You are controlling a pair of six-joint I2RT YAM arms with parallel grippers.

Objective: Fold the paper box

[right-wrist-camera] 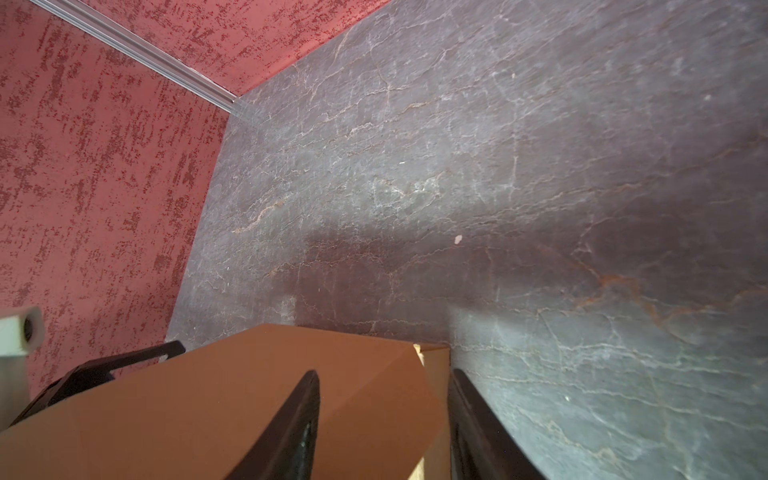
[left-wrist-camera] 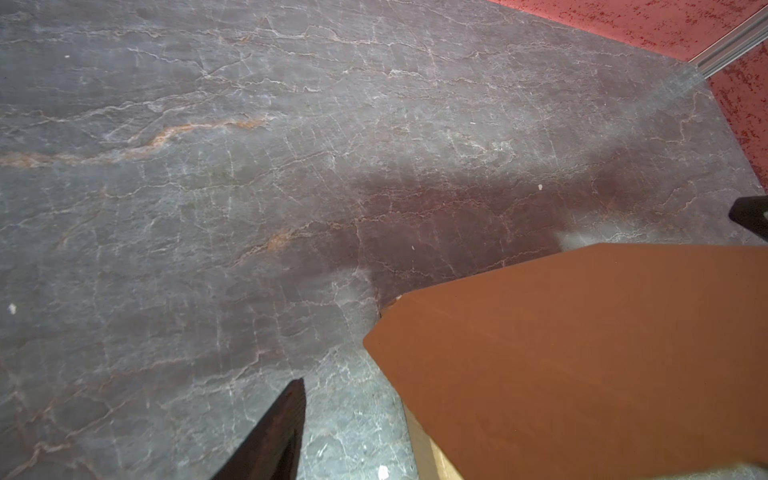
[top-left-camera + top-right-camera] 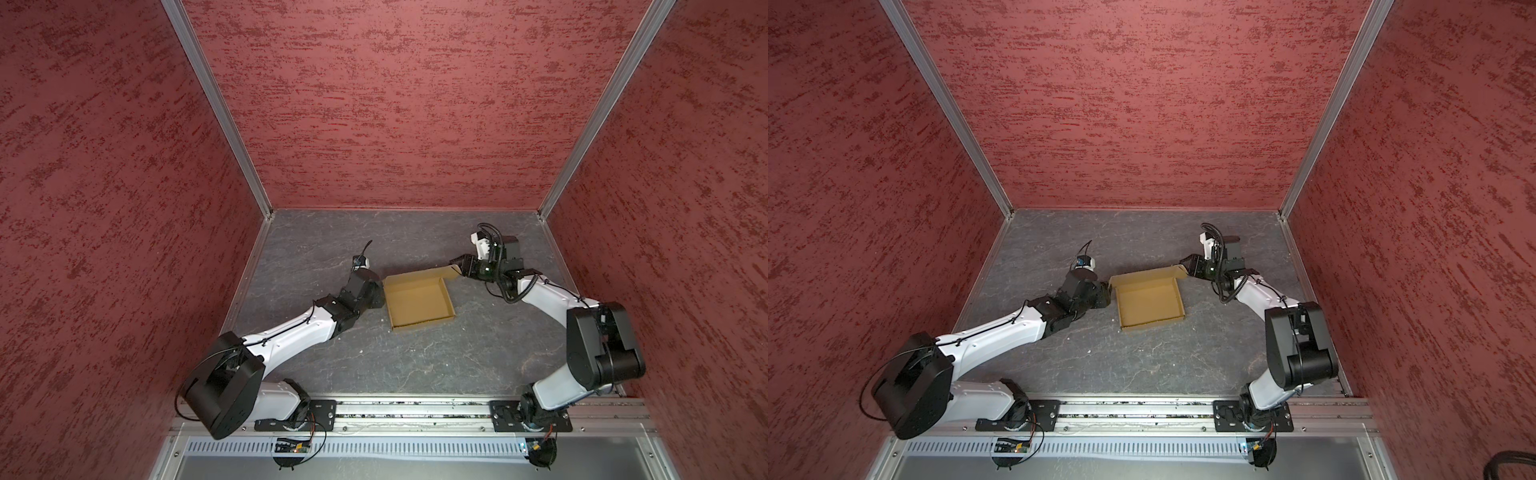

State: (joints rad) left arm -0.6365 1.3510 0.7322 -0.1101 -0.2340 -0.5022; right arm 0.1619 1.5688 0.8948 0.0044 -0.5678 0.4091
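Observation:
The paper box (image 3: 417,303) (image 3: 1148,305) lies as a shallow tan tray with raised side walls on the grey table in both top views. Its far panel leans up along the back edge. My right gripper (image 3: 457,262) (image 3: 1187,262) is at the box's far right corner. In the right wrist view this gripper (image 1: 384,372) is open, with the corner flap (image 1: 208,407) lying between and under its fingers. My left gripper (image 2: 382,382) is at the box's left wall, hidden under its wrist (image 3: 361,291) in both top views. One dark finger (image 2: 282,432) shows apart from the cardboard flap (image 2: 582,353); the other is hidden behind it.
The grey marbled table (image 3: 415,365) is closed in by red textured walls (image 3: 395,104) on three sides, with aluminium corner posts (image 3: 216,104). A metal rail (image 3: 415,411) with both arm bases runs along the front edge. Small white crumbs lie on the table.

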